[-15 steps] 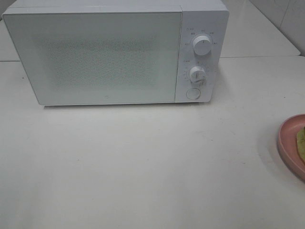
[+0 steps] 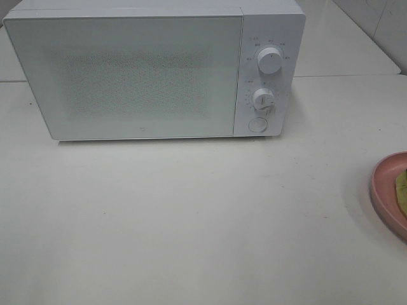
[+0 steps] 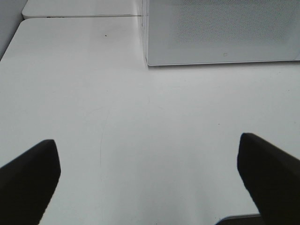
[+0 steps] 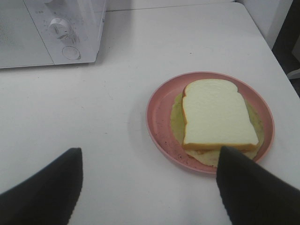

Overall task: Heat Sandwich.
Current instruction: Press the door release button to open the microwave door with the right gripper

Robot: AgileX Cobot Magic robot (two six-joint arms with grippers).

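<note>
From the high camera: the white microwave [image 2: 152, 70] sits at the far side of the table [image 2: 191, 222], door closed, two knobs and a round button down its right panel. At the right edge, the pink plate [image 2: 385, 190] pokes into view with just a yellow-green sliver of the sandwich [image 2: 402, 190] showing. Neither arm is in sight here.

On to the left wrist: the left gripper [image 3: 147, 140] hangs over bare table, its dark fingers spread wide with nothing between them, and the microwave's near left corner is ahead.

Right wrist now: the right gripper [image 4: 149, 151] is also spread apart and empty. The sandwich lies flat on the plate, white bread on top, right of the microwave and just beyond the fingertips.
</note>
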